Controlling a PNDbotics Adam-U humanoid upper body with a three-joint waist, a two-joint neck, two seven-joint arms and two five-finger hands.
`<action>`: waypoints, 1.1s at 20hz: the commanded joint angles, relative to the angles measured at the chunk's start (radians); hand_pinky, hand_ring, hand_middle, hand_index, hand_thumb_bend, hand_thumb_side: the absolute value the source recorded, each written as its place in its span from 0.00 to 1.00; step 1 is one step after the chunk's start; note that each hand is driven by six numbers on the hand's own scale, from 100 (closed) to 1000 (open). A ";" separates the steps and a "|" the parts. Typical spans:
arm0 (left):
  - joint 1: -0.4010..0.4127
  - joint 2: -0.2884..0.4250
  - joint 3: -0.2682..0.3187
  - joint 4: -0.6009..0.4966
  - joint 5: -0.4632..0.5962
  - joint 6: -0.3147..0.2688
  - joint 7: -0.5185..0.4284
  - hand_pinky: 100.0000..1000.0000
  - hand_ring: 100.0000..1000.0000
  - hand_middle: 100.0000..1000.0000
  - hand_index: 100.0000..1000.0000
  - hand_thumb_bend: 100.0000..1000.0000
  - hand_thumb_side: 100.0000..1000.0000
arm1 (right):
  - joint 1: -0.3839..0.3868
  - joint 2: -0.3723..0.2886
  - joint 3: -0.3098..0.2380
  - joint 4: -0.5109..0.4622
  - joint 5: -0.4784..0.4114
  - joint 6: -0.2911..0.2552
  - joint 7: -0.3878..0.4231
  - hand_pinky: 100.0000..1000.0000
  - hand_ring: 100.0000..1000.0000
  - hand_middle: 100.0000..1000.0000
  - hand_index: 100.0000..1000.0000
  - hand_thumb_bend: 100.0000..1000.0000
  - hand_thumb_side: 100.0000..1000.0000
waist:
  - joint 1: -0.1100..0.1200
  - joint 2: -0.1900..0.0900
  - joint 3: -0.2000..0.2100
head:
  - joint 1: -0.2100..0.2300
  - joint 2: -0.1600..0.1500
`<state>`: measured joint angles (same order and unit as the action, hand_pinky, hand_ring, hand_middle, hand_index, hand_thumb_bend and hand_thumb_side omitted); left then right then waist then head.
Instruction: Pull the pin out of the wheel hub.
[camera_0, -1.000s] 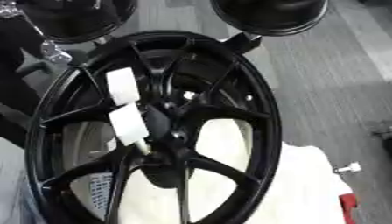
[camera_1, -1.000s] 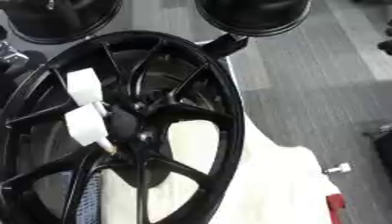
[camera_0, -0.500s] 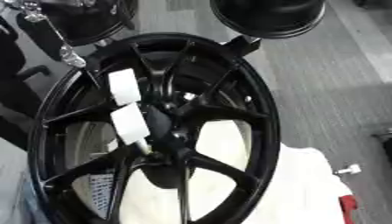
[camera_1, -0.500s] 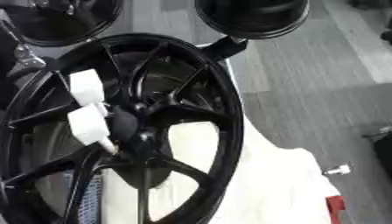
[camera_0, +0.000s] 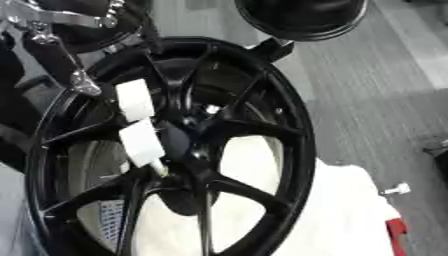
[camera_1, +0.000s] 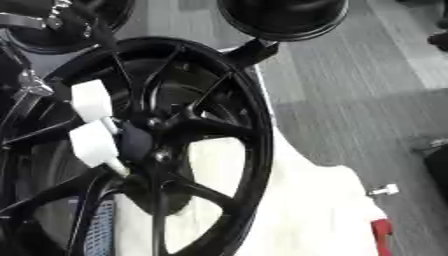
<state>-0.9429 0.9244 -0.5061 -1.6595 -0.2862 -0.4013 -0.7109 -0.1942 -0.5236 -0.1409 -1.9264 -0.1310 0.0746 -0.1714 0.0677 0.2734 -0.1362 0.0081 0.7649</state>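
Pins (camera_0: 140, 141) with 2 white heads are sitting in the wheel hub (camera_0: 184, 145), none pulled; left hand (camera_0: 66, 65) is nearing, grip state unclear.

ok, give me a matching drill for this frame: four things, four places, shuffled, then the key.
Things
1. black wheel rim
2. left hand
3. upper white block
4. small white bolt-like piece

Places
A. just off the white cloth, right of the rim
B. upper left corner, at the rim's edge
C. middle of the view, standing on the cloth
D. against the spokes, left of the hub

Pairs: 1-C, 2-B, 3-D, 4-A
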 joint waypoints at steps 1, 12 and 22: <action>-0.003 0.047 0.025 -0.043 0.011 -0.170 -0.164 0.87 0.81 0.75 0.87 0.41 0.00 | -0.010 -0.018 -0.004 -0.016 -0.008 0.000 0.004 0.77 0.64 0.63 0.78 0.00 0.51 | -0.001 -0.013 -0.002 | -0.014 0.005; 0.017 0.061 0.003 -0.072 0.023 -0.165 -0.196 0.87 0.82 0.78 0.85 0.38 0.00 | -0.011 -0.009 -0.003 -0.017 -0.014 0.002 0.005 0.77 0.64 0.63 0.78 0.00 0.51 | -0.001 -0.007 -0.006 | -0.025 -0.036; 0.034 0.066 -0.055 -0.066 0.052 -0.175 -0.196 0.85 0.81 0.72 0.80 0.26 0.00 | -0.015 -0.001 -0.004 -0.019 -0.020 0.009 -0.005 0.77 0.64 0.63 0.78 0.00 0.51 | 0.002 0.000 -0.012 | -0.015 -0.050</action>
<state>-0.8977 0.9580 -0.5647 -1.7187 -0.2401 -0.3890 -0.7232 -0.2002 -0.5070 -0.1407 -1.9264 -0.1430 0.0834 -0.1725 0.0723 0.2896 -0.1466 -0.0110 0.7276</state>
